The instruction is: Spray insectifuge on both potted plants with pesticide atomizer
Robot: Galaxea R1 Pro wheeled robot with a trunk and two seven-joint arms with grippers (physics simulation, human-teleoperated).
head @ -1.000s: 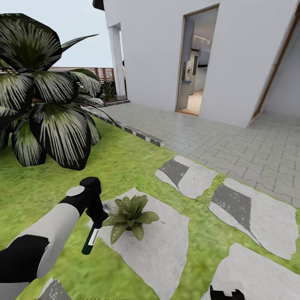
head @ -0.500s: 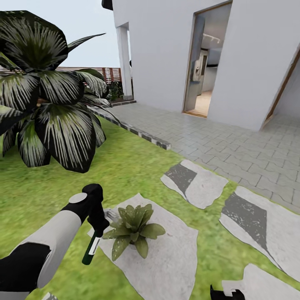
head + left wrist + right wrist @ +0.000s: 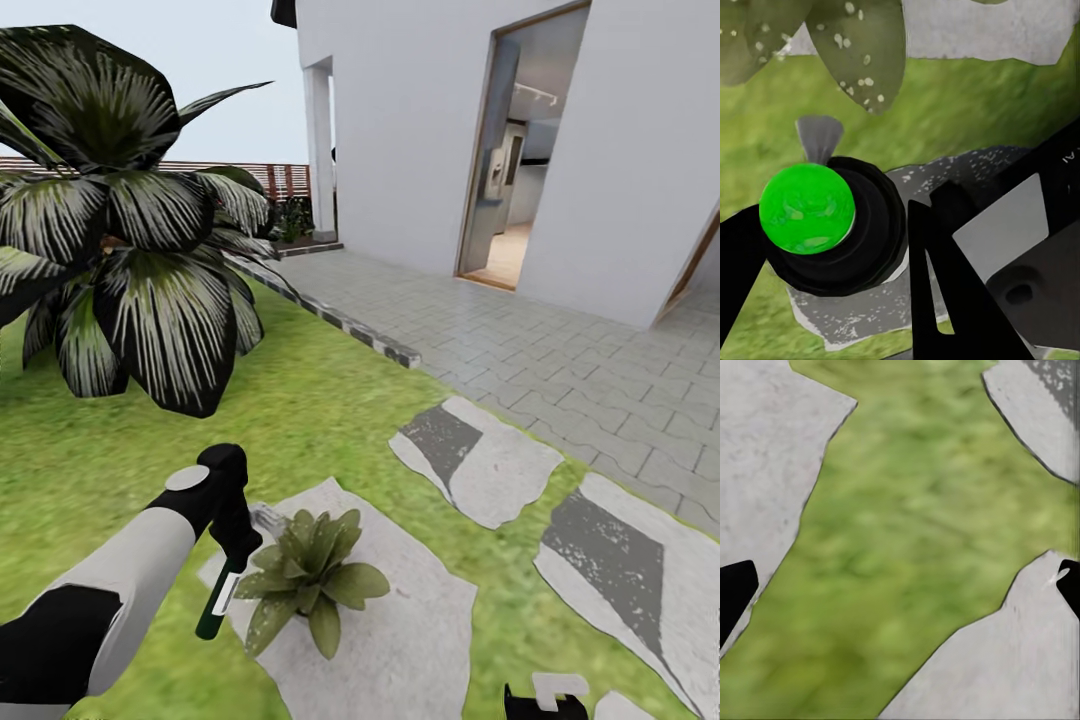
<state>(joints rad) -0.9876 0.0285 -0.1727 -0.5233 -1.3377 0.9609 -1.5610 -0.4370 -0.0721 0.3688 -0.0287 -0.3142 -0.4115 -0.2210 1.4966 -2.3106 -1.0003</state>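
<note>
1. Your right gripper (image 3: 545,700) is cut off at the bottom edge of the head view, at about 5 o'clock; only a dark tip shows there. In the right wrist view its two dark fingertips (image 3: 733,594) sit at opposite edges, spread wide, with nothing between them but grass (image 3: 915,532) and pale stepping stones (image 3: 765,457).
2. Your left gripper (image 3: 240,545) is at about 7 o'clock in the head view, closed around the pesticide atomizer (image 3: 216,600). The black wrist hides most of the spray head, so you see little more than a pale grey piece poking out toward the plant.
3. The bottle hangs tilted, base down and toward you: slim, dark green-black, with a white strip along its side. In the left wrist view you look down its length (the base (image 3: 806,208) renders as a bright green disc inside a black ring), with the grey nozzle piece (image 3: 819,139) beyond it and a dark finger (image 3: 945,300) beside it.
4. The potted plant (image 3: 305,575) is just beside the atomizer, toward 6 o'clock: a low rosette of pointed green leaves on a grey stepping stone (image 3: 400,620). Its pot is hidden under the leaves. The left wrist view shows speckled leaves (image 3: 862,49), cut off by the frame edge.
5. Farther out, at 9 to 10 o'clock, stands a big striped-leaf palm (image 3: 130,230), part of it cropped.
6. More stepping stones (image 3: 480,460) lie toward 3 o'clock, then grey paving (image 3: 520,340), a white house wall (image 3: 400,120) with an open doorway (image 3: 515,170), and a brown fence (image 3: 270,180) far off at 11 o'clock.
</note>
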